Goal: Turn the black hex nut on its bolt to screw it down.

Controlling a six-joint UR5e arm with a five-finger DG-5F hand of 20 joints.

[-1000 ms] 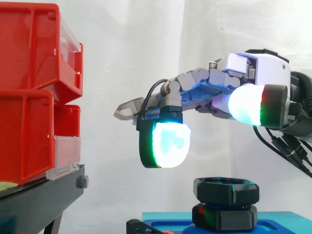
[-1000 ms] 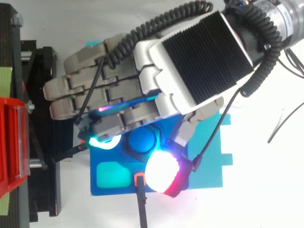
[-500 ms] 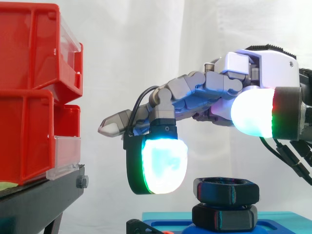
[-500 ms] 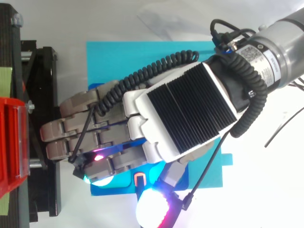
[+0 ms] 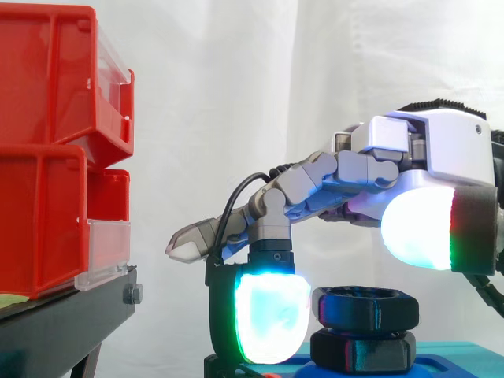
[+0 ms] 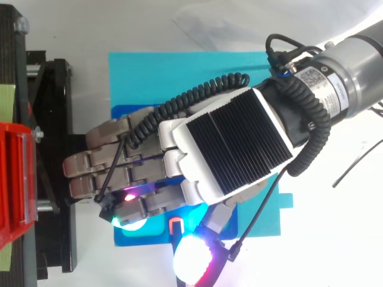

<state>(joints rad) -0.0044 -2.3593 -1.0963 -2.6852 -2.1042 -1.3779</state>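
Nearest, the robot hand (image 5: 441, 153) is spread wide and grips nothing. Its thumb pad (image 5: 421, 228) hangs above and right of the black hex nut (image 5: 364, 305), with one cyan fingertip (image 5: 268, 315) lowered just left of it. The nut sits over a second black hex piece (image 5: 362, 351) on the blue plate (image 6: 179, 72); turning appears not yet begun. The side view gives the pads' height against the nut; the top view places them toward the plate's near edge. Far left stand red bins (image 5: 47, 150).
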